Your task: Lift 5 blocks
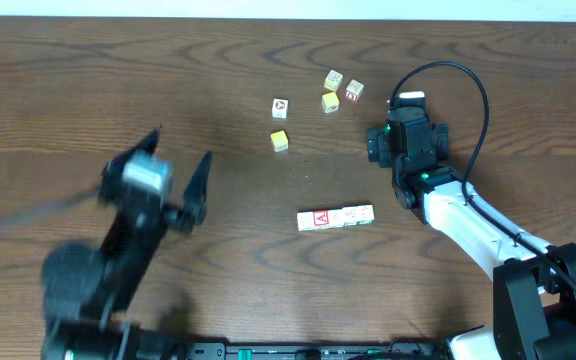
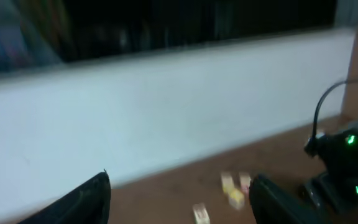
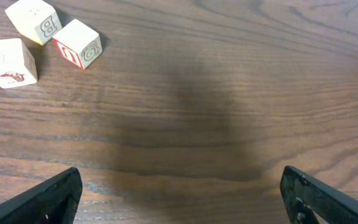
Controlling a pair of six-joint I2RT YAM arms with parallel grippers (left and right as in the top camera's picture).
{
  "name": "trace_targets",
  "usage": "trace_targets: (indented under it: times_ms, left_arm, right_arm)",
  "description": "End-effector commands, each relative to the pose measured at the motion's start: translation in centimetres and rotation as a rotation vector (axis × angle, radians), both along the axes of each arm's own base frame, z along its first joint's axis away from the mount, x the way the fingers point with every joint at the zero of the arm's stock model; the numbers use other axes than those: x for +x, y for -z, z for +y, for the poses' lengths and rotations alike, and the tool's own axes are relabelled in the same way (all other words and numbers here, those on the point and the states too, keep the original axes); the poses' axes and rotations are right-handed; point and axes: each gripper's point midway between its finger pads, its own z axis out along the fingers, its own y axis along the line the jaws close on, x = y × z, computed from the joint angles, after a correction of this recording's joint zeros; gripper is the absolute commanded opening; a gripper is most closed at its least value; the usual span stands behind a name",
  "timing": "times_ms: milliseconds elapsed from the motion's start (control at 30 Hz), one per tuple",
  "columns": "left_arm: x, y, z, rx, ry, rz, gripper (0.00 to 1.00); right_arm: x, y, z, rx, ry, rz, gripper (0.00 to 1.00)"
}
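Note:
Five picture blocks lie end to end in a row (image 1: 335,217) at mid-table, the second from left red-faced. A white block (image 1: 280,107) sits further back, with a cream block (image 1: 334,79) and a red-trimmed block (image 1: 354,91) to its right. My left gripper (image 1: 176,170) is raised and blurred left of them all, open and empty. The left wrist view is blurred, with the open gripper (image 2: 182,205) facing the far blocks (image 2: 229,182). My right gripper (image 1: 380,143) hangs open right of the back group. Its wrist view shows the gripper (image 3: 179,196) over bare wood, the lettered block (image 3: 33,22) and red-trimmed block (image 3: 78,43) far left.
Two solid yellow cubes stand among the blocks, one (image 1: 330,101) in the back group and one (image 1: 280,140) below the white block. A pale cube (image 3: 8,62) lies beside the lettered one. A white wall (image 2: 166,106) backs the table. The right arm (image 2: 347,162) shows in the left wrist view.

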Motion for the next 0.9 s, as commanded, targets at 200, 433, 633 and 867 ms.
trace_targets:
  times_ms: [200, 433, 633, 867]
  left_arm:
    - [-2.2, 4.7, 1.8, 0.007, -0.082, -0.209, 0.72]
    - [-1.8, 8.7, 2.8, 0.012, -0.138, -0.176, 0.72]
    - [-2.0, 10.7, 3.1, 0.006, -0.149, -0.191, 0.72]
    - [-1.3, 13.1, 4.1, -0.075, -0.195, -0.129, 0.72]
  right_arm:
    - [0.0, 0.2, -0.5, -0.02, 0.007, 0.006, 0.99]
    - [0.0, 0.2, -0.5, -0.019, 0.007, 0.006, 0.99]
    - [0.0, 0.2, -0.5, -0.019, 0.007, 0.006, 0.99]
    - [0.0, 0.2, -0.5, -0.02, 0.007, 0.006, 0.99]
